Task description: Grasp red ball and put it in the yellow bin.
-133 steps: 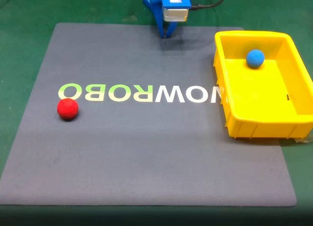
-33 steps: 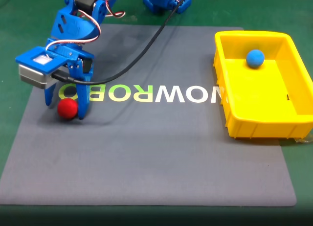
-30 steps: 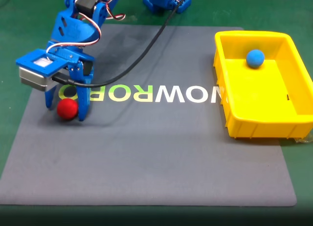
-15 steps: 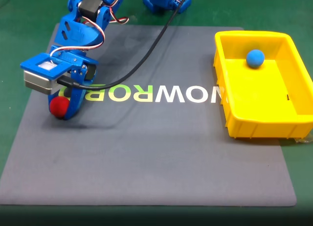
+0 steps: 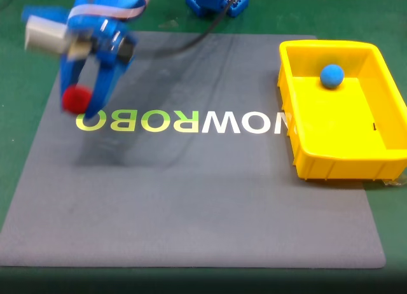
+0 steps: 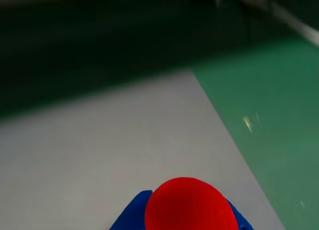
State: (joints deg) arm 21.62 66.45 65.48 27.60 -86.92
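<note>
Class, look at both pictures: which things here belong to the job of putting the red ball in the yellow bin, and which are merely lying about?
Part of the job:
- red ball, gripped and lifted off the mat
- gripper, shut on it
- yellow bin, at the right of the fixed view

Just lying about:
- blue ball, inside the bin
- grey mat with lettering

Motion-blurred tool (image 5: 81, 109) and red ball (image 5: 76, 98) (ball's underside cropped)

Even, bright light, motion-blurred arm (image 5: 95, 33) in the fixed view, dark upper wrist view.
</note>
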